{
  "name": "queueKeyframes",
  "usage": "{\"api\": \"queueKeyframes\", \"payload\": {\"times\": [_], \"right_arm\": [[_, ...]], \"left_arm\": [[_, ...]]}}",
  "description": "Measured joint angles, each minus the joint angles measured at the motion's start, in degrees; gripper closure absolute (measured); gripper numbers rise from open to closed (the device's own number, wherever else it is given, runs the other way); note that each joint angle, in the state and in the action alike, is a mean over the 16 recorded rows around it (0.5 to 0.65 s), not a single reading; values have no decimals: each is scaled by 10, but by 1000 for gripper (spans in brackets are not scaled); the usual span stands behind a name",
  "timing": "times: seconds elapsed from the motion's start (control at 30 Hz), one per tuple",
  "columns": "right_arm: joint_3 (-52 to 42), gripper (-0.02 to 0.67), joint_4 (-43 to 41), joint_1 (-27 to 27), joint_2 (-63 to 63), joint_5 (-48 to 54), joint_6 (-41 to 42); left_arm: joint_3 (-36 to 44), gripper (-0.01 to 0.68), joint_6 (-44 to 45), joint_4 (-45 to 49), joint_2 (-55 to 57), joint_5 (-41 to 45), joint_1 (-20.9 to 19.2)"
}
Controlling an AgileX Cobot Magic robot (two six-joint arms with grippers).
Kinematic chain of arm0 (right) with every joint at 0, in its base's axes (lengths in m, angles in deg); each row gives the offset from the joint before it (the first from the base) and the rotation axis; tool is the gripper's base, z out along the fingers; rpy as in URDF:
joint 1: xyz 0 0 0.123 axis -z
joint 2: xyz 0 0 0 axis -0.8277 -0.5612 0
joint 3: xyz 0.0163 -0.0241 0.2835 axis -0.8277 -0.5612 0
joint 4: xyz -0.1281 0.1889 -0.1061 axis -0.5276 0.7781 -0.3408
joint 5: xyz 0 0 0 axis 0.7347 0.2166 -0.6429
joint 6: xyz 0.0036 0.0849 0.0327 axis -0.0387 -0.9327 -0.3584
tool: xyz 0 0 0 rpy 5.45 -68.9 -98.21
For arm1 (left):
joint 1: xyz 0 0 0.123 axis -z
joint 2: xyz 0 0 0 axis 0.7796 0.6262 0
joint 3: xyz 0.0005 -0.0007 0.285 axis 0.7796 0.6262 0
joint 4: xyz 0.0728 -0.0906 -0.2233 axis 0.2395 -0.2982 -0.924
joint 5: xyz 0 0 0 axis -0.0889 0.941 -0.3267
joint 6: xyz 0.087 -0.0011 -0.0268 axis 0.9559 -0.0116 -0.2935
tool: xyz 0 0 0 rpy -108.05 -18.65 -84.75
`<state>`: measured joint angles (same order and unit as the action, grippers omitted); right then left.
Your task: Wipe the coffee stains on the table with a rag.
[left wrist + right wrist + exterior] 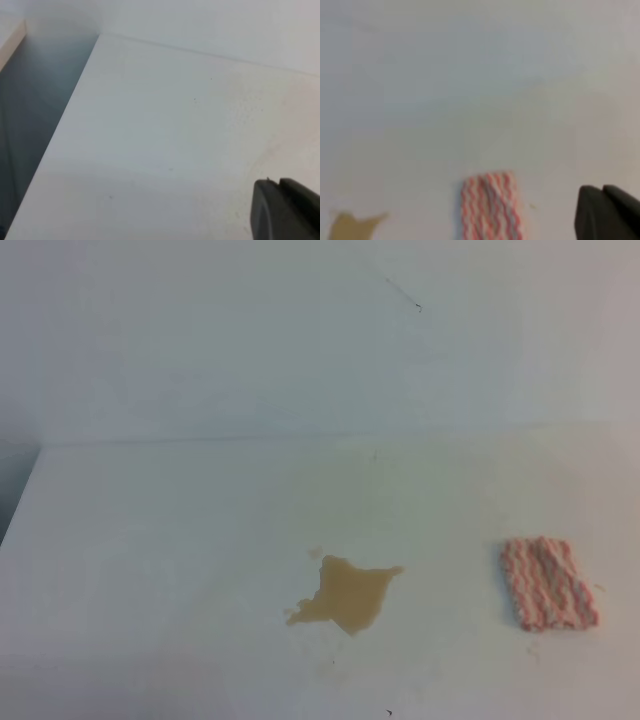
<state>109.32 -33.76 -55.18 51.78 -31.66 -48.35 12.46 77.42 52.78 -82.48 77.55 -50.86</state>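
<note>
One tan-brown jagged stain with a small speck beside it, front-middle of white table, one pink-and-white zigzag rag flat, well right of it, left gripper and right gripper only dark corners, spread or closed unclear.

Coffee stains lie on table, near front, about midway across in high view. Small speck sits just behind spill's left part. Rag lies flat on table, well apart to right of spill, at about same depth. Wall rises behind table. Right wrist view: rag right of spill.
</note>
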Motion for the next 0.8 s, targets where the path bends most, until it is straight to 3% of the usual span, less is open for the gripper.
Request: {"api": "queueKeyframes", "payload": {"times": [0.27,0.4,0.6,0.8], "right_arm": [[118,647,85,0,-173,159,142],[161,608,127,-2,-238,206,199],[221,453,157,-24,-330,250,243],[281,279,121,-68,-416,260,202]], "left_arm": [[0,674,0,0,1,0,0],[0,673,0,0,1,0,0],[0,673,0,0,1,0,0],[-2,673,0,0,0,1,0]]}}
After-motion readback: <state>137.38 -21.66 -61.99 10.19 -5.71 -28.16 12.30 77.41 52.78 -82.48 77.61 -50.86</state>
